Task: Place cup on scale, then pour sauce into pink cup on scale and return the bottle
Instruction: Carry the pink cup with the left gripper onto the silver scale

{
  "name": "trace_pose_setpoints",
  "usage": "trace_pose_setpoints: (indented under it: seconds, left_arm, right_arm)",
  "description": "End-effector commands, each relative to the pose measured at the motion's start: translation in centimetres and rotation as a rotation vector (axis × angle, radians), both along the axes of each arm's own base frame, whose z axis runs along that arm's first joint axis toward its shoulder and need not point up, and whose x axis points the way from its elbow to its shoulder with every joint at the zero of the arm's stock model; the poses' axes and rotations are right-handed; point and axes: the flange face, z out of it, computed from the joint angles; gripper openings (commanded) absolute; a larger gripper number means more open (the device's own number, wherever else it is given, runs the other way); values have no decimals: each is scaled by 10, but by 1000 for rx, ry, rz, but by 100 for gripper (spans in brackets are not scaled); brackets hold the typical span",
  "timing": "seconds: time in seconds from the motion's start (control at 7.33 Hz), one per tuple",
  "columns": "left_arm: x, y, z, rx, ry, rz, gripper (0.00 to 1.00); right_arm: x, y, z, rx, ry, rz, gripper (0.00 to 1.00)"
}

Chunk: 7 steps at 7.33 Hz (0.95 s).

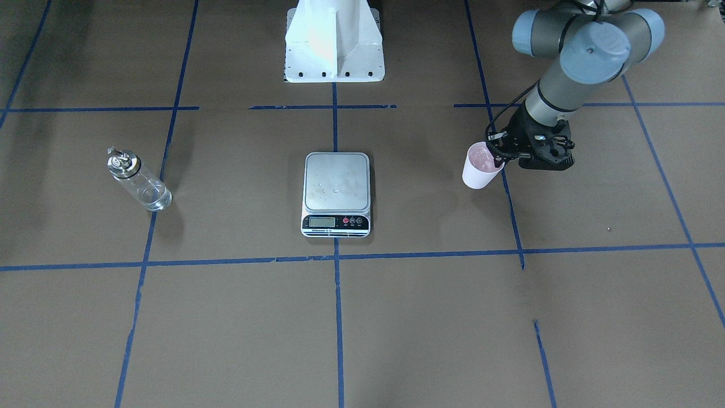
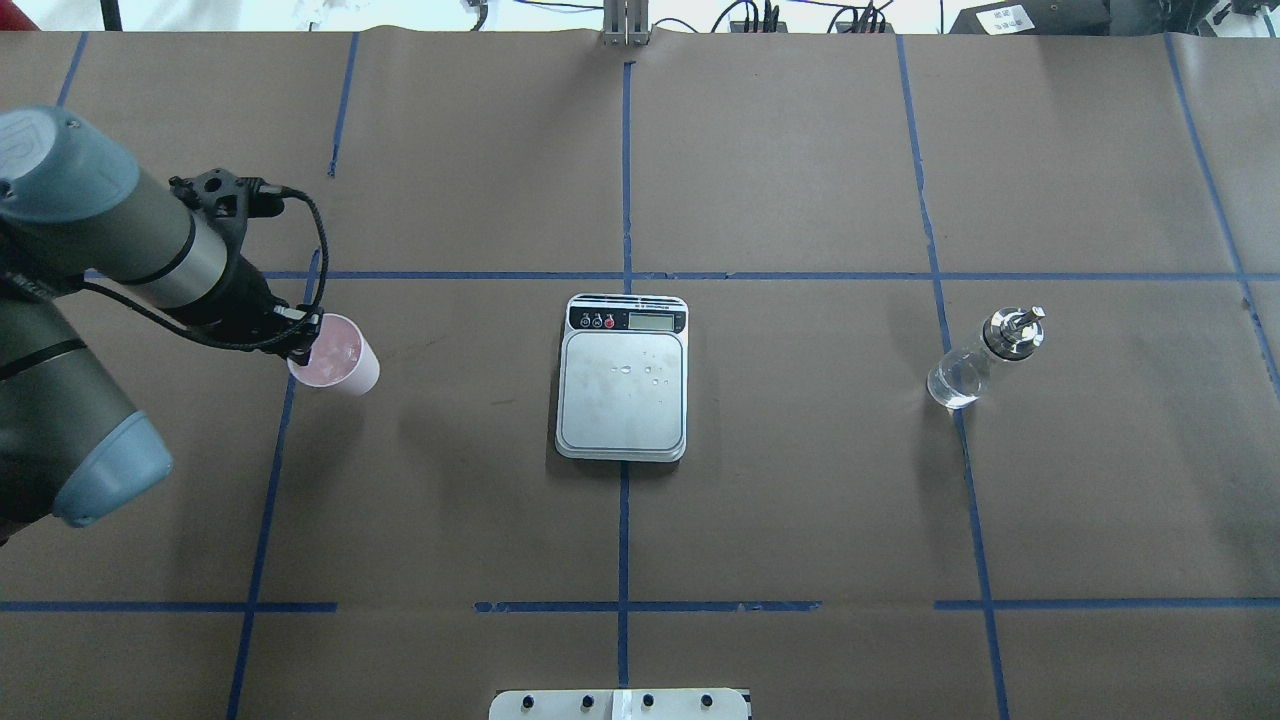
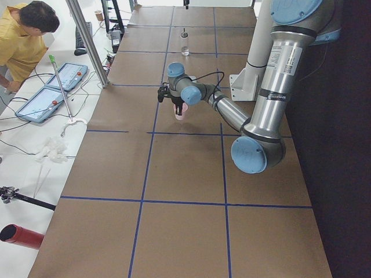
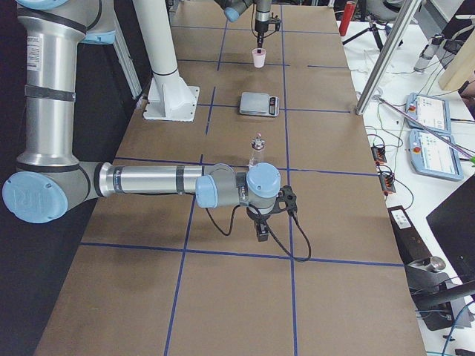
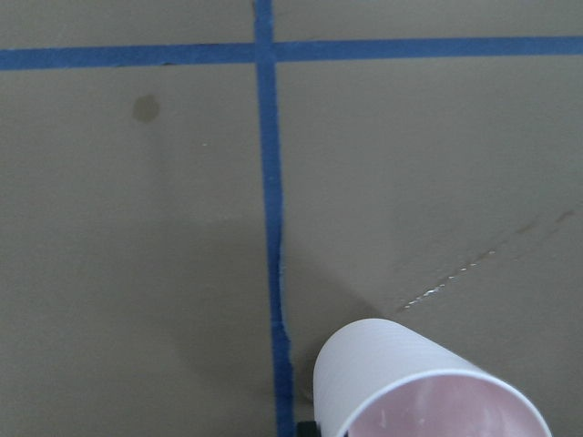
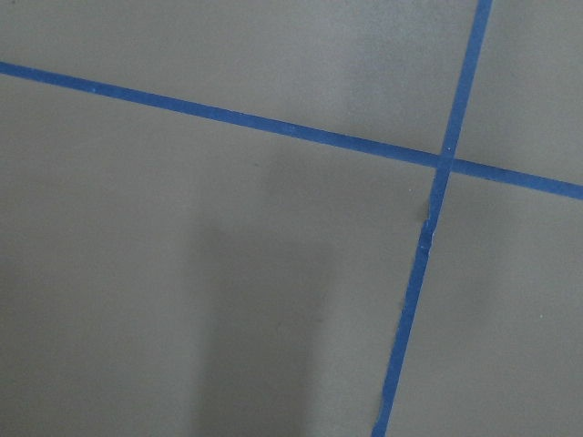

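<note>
Bare brown table (image 2: 800,500) lies open on every side of the scale (image 2: 622,400), which sits on a blue tape line (image 2: 623,540) with a few droplets (image 2: 640,372) on its silver plate. Well off to the scale's side on the robot's left, the left gripper (image 2: 300,345) pinches the rim of the pink cup (image 2: 340,360) — fingers closed on its wall. The cup hangs clear of the table. The glass bottle (image 2: 970,370) stands upright well off to the scale's other side, untouched. Beyond it from the scale hangs the right gripper (image 4: 261,236) — how far open cannot be told. The scale's display (image 2: 650,321) and button labels are too small to read.
</note>
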Motion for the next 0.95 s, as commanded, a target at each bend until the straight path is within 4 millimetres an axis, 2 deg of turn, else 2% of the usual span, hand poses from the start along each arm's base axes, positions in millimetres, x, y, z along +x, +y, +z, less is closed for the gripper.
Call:
trace_pose_setpoints:
  seconds: [0.0,0.14,0.27,0.41,0.55,0.68,0.82]
  left_arm:
    - [17,-7,-94,-19,12,-11,0]
    - [40,-1,-125,-35,44,-13,0]
    - [65,5,-145,-55,59,-3,0]
    - [94,6,-164,-86,62,0,0]
    - [129,-1,-193,-109,63,6,0]
    - [166,-2,-211,-126,56,12,0]
    - [180,-7,-205,-113,50,-2,0]
  right_arm:
    - [-2,0,-13,10,-39,1,100]
    - [-2,4,-25,29,-43,4,100]
    - [-3,6,-32,41,-44,0,100]
    - [-5,6,-34,45,-45,-2,100]
    - [-7,8,-37,47,-47,-7,100]
    - [-10,11,-38,47,-47,-12,100]
    - [-9,14,-39,48,-47,-13,100]
